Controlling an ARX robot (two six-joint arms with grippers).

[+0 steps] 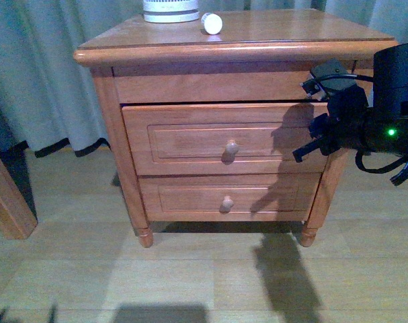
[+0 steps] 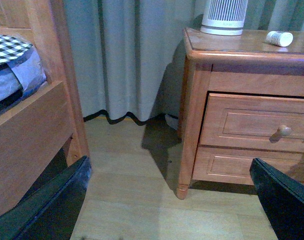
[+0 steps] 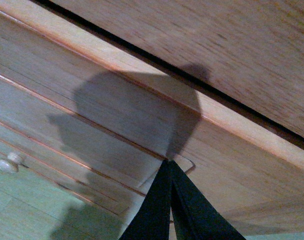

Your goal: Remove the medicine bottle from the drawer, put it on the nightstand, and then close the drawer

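Bottle [image 1: 212,23] on its side near nightstand [image 1: 271,37] top's middle. Drawer [image 1: 190,138] slightly out. Right fingers [image 3: 171,172] pressed together, tips at drawer front. Left fingers [image 2: 71,195] wide, empty.

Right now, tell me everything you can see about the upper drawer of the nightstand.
The upper drawer is reddish-brown wood with a framed panel front and one round, paler wooden knob at its centre. It sits above a shorter matching drawer and stands slightly out from the nightstand, nearly shut, with its inside hidden. The right tool, fingers together, presses its tip against the drawer front near the right end. The medicine bottle lies on top.
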